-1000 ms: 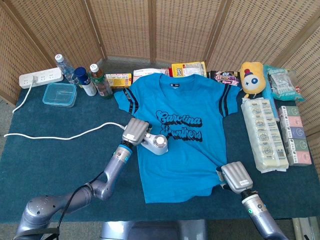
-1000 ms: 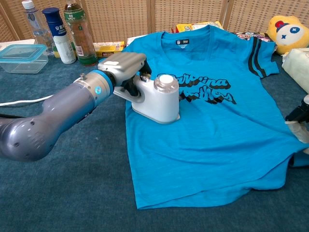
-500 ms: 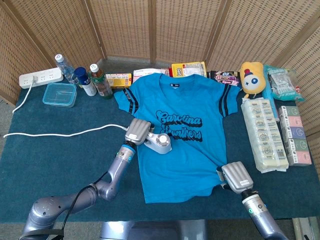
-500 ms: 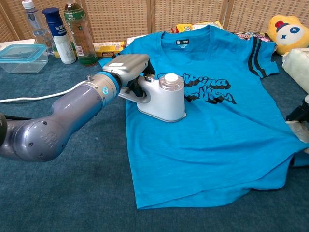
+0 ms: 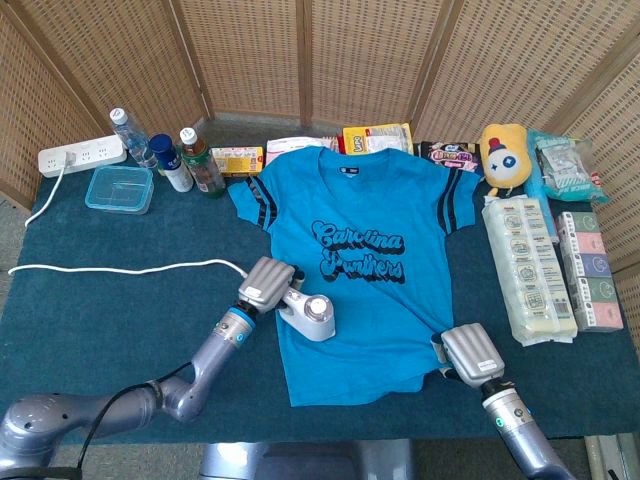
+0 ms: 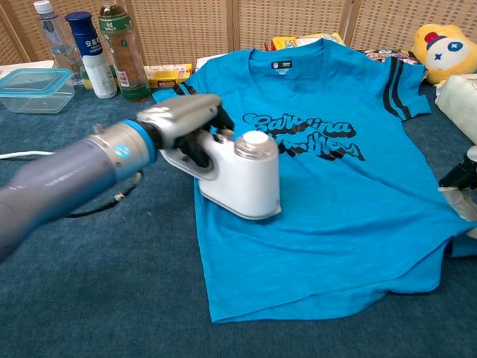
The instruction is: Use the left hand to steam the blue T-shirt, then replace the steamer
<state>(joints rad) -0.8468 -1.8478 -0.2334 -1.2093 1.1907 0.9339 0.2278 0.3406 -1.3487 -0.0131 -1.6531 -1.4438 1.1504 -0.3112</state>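
The blue T-shirt (image 5: 355,260) (image 6: 335,201) lies flat in the middle of the table, printed side up. My left hand (image 5: 264,286) (image 6: 179,127) grips the handle of the white steamer (image 5: 308,318) (image 6: 237,175), which rests on the shirt's lower left part near its edge. The steamer's white cord (image 5: 110,268) trails left toward the power strip (image 5: 82,157). My right hand (image 5: 470,355) grips the shirt's lower right hem; in the chest view only its dark fingers (image 6: 458,179) show at the right edge.
Bottles (image 5: 165,155) (image 6: 119,48) and a clear blue-lidded box (image 5: 120,189) (image 6: 33,88) stand at the back left. Snack packs (image 5: 375,138) line the back edge. A yellow plush toy (image 5: 503,157) and packaged goods (image 5: 530,270) fill the right side.
My left hand has drawn the steamer down and toward the robot along the shirt's left side, after first sliding it slightly right. The right hand has stayed put.
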